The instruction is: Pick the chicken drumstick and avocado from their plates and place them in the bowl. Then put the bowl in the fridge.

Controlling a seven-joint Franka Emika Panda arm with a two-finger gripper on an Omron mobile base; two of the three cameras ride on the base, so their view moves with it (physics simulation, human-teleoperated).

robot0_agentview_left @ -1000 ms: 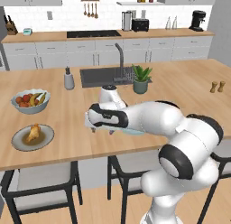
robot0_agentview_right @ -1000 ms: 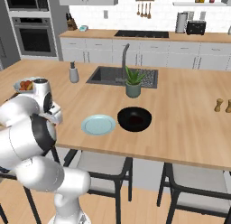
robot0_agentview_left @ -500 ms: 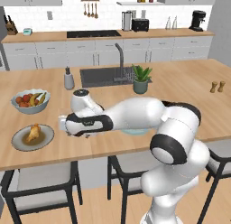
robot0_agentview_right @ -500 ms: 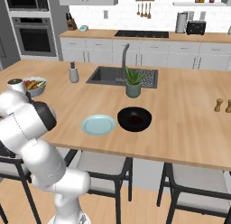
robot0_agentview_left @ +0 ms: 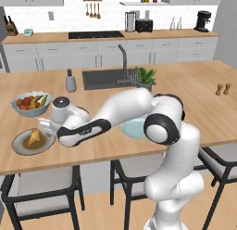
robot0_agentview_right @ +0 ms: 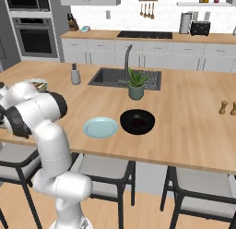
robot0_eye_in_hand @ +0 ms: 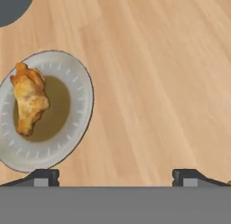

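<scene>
The golden-brown chicken drumstick (robot0_eye_in_hand: 29,99) lies on the grey plate (robot0_eye_in_hand: 79,83) with a brownish centre, at the left end of the island (robot0_agentview_left: 33,136). My gripper (robot0_eye_in_hand: 115,179) hangs open above the wood just right of that plate, both fingertips (robot0_eye_in_hand: 43,178) wide apart and nothing between them. From the left base it shows at the plate's right rim (robot0_agentview_left: 46,128). The pale-blue plate (robot0_agentview_right: 100,127) and the black bowl (robot0_agentview_right: 137,121) sit side by side mid-counter. I cannot make out the avocado. The fridge is out of view.
A pale bowl of colourful fruit (robot0_agentview_left: 31,103) stands just behind the grey plate. A soap dispenser (robot0_agentview_left: 70,81), sink (robot0_agentview_left: 109,78) and potted plant (robot0_agentview_left: 146,77) lie farther back. Shakers (robot0_agentview_left: 222,89) stand at the right. Stools (robot0_agentview_left: 39,187) line the near edge.
The arm has swung left from over the bare wood left of the pale-blue plate to the grey plate with the drumstick. The gripper stayed open; nothing on the counter moved.
</scene>
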